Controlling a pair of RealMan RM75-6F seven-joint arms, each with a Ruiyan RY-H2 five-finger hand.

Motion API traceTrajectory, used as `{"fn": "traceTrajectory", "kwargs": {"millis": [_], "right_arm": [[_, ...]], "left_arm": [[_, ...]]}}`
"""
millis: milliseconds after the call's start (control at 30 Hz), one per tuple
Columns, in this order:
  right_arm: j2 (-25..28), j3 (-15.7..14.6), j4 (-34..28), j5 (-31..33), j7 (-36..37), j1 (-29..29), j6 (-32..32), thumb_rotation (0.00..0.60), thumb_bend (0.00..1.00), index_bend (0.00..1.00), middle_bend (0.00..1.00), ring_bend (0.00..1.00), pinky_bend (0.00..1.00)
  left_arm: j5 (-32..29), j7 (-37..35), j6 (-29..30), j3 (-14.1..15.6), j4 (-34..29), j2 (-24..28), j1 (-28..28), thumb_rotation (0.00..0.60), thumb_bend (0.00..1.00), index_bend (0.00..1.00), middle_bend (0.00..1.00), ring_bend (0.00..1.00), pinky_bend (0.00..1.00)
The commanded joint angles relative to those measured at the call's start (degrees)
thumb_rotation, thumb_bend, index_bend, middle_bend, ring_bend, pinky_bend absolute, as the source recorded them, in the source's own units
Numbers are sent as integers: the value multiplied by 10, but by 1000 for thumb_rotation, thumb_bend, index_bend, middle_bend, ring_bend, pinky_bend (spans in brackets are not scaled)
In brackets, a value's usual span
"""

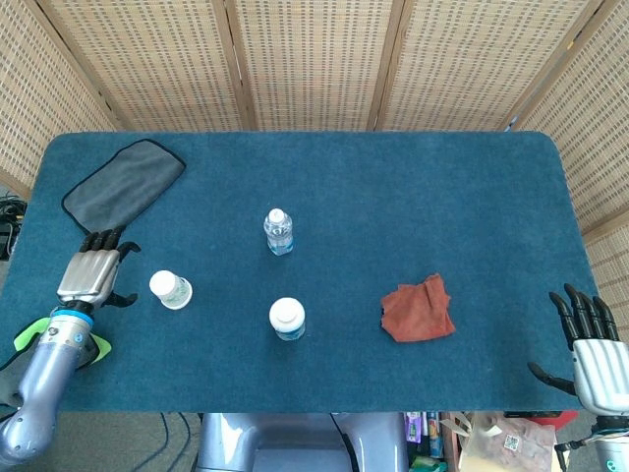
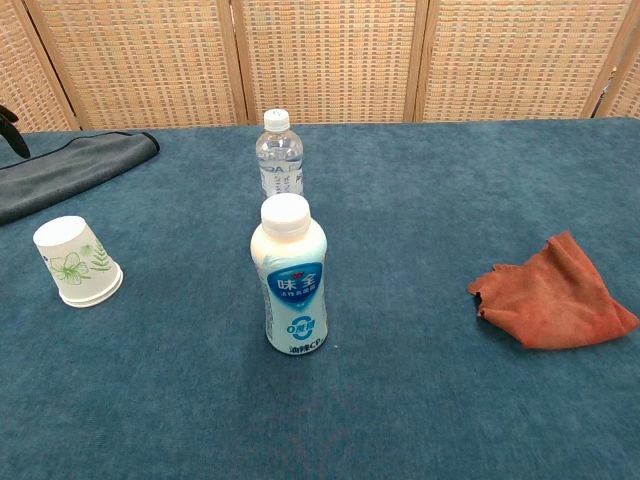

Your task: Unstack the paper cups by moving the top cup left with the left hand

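My left hand (image 1: 91, 273) hovers over the blue table (image 1: 413, 187) just to the left of the paper cups (image 1: 170, 289), fingers spread and holding nothing; in the chest view only a dark fingertip shows at the left edge. The cups stand upside down as one nested stack, rim down, near the front left of the table, with the grey cloth (image 1: 124, 187) lying well behind them. From above I cannot tell how many cups are nested or how tightly. My right hand (image 1: 590, 346) hovers at the front right corner, fingers apart and empty, well away from everything. The main risk, I judge, is that the cups come away together: if I close around the lower part of the stack, or if the top cup is wedged on, the whole stack lifts and nothing is unstacked. Paper walls also give easily, so too firm a squeeze may crush the top cup or pinch it harder onto the one beneath. Coming in from the side too low or too fast could knock the light stack over and send it rolling toward the milk bottle (image 2: 292, 275) or off the front edge. The water bottle (image 2: 279, 154) and the orange rag (image 2: 552, 292) sit far enough away that I doubt they matter.
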Motion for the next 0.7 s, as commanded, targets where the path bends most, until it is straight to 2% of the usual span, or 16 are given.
{"fn": "traceTrajectory", "kwargs": {"millis": [33, 700], "right_arm": [[0, 0, 0, 0, 1, 0, 0, 600, 118, 0, 0, 0, 0], [2, 1, 1, 2, 6, 0, 1, 600, 118, 0, 0, 0, 0]], "left_arm": [[-14, 9, 4, 8, 6, -12, -12, 600, 239, 257, 0, 0, 0], [-70, 38, 28, 38, 35, -64, -68, 600, 240, 281, 0, 0, 0]]}}
